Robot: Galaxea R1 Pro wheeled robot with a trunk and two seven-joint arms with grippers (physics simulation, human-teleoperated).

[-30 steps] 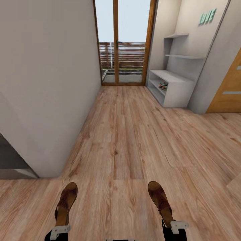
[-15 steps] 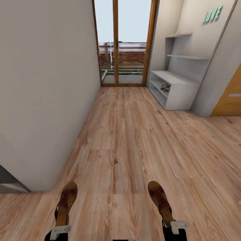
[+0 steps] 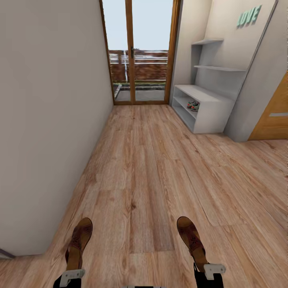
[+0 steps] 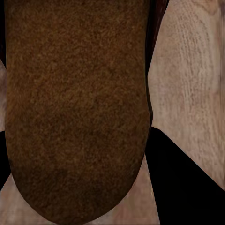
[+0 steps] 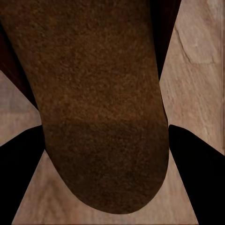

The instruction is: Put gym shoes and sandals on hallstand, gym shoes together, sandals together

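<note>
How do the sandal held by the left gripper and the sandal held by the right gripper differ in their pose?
In the head view, the left sandal leans with its toe toward the right, while the right sandal leans with its toe toward the left, so their toes converge. The left sandal hangs nearer the wall; the right sandal is on the side of the hallstand. Both are dark brown, gripped at the heel and pointing forward.

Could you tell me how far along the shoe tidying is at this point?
Done: the gym shoes sit together on a low shelf of the shoe rack. In hand: the left end effector holds one sandal, the right end effector the other sandal. Left: cross the floor and shelve both side by side.
</note>
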